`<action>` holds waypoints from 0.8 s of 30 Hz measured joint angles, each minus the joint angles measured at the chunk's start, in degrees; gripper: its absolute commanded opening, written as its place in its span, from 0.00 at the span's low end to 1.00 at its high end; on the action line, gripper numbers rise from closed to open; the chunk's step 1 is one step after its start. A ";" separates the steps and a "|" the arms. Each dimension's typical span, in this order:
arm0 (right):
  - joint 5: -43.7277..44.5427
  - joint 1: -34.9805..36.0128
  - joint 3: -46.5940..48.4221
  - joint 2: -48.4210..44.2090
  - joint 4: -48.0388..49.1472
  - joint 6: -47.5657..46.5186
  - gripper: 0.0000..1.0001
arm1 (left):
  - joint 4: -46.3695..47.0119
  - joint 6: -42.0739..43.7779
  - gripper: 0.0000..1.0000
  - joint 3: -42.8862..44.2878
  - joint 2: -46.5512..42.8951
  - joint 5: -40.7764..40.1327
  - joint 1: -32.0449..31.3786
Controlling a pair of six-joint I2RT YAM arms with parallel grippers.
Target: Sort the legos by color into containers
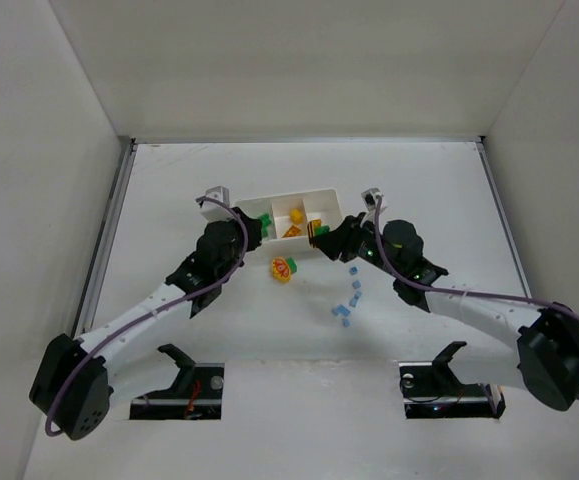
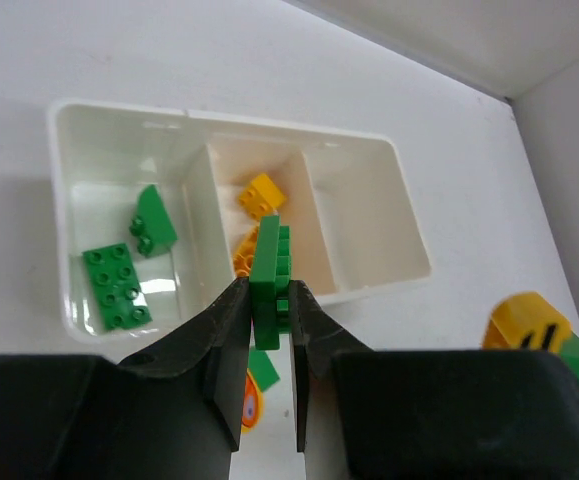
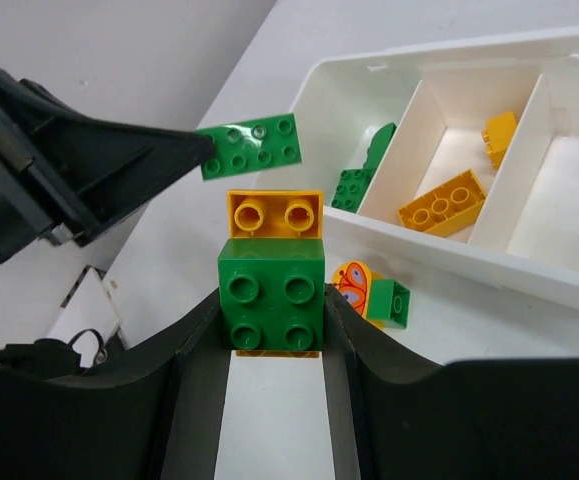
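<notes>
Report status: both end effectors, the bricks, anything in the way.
Left end effector shut on flat green plastic plate. Right end effector shut on green-and-yellow plastic brick stack. Both near white three-compartment plastic tray; nothing seen blocking it.

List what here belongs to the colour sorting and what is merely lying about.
Job:
- white plastic three-compartment tray, with green bricks and yellow-orange bricks inside
- thin green plate in the left gripper
- green-and-yellow brick stack in the right gripper
- loose mixed cluster
- loose pale blue bricks

Just there:
- two black brackets at the near edge
- purple cables
</notes>
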 measured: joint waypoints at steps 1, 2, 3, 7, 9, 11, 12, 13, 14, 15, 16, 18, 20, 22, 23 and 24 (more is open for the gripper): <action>0.02 0.02 -0.02 0.11 0.00 -0.02 0.28 | 0.35 0.11 0.10 0.00 0.76 -0.22 1.11; 0.04 0.02 -0.02 0.22 -0.02 -0.02 0.28 | 0.72 0.20 0.10 0.02 1.73 -0.37 2.08; 0.11 0.02 -0.02 0.35 0.00 -0.02 0.28 | 1.01 0.28 0.10 0.17 2.97 -0.50 3.06; 0.24 0.11 -0.02 0.76 0.00 -0.07 0.28 | 2.36 0.61 0.14 1.09 8.46 -0.85 5.73; 0.24 0.22 -0.02 1.20 0.00 -0.07 0.28 | 2.86 0.81 0.23 1.49 10.49 -0.85 6.21; 0.26 0.48 -0.02 1.88 -0.02 -0.07 0.28 | 3.28 1.01 0.34 1.84 11.65 -0.83 6.45; 0.26 0.68 -0.02 2.25 -0.02 -0.09 0.28 | 3.61 1.14 0.39 1.92 11.80 -0.87 6.45; 0.28 0.94 -0.02 2.62 -0.07 -0.15 0.28 | 3.82 1.18 0.42 1.97 11.78 -0.87 6.45; 0.31 1.25 -0.02 2.97 -0.04 -0.31 0.28 | 4.07 1.18 0.43 2.05 11.67 -0.94 6.43; 0.31 1.51 -0.02 3.26 -0.07 -0.42 0.28 | 4.13 1.18 0.43 2.23 11.50 -0.96 6.32; 0.31 1.70 -0.02 3.48 -0.09 -0.50 0.28 | 4.13 1.11 0.44 2.27 11.06 -0.94 6.08; 0.33 2.03 0.00 3.82 -0.07 -0.66 0.28 | 3.89 1.05 0.44 2.27 9.53 -1.07 5.18; 0.44 2.32 0.00 4.11 -0.07 -0.74 0.28 | 3.43 0.63 0.45 2.27 7.32 -0.98 3.28; 0.44 2.36 0.07 4.31 -0.09 -0.92 0.28 | 2.62 -0.22 0.46 2.32 4.94 -0.81 0.39; 0.48 2.38 0.09 4.44 -0.07 -0.96 0.28 | 1.92 -0.70 0.46 2.51 3.93 -0.37 -1.33; 0.61 2.45 0.20 4.61 -0.09 -1.07 0.28 | 1.40 -1.27 0.47 2.86 3.28 0.09 -2.91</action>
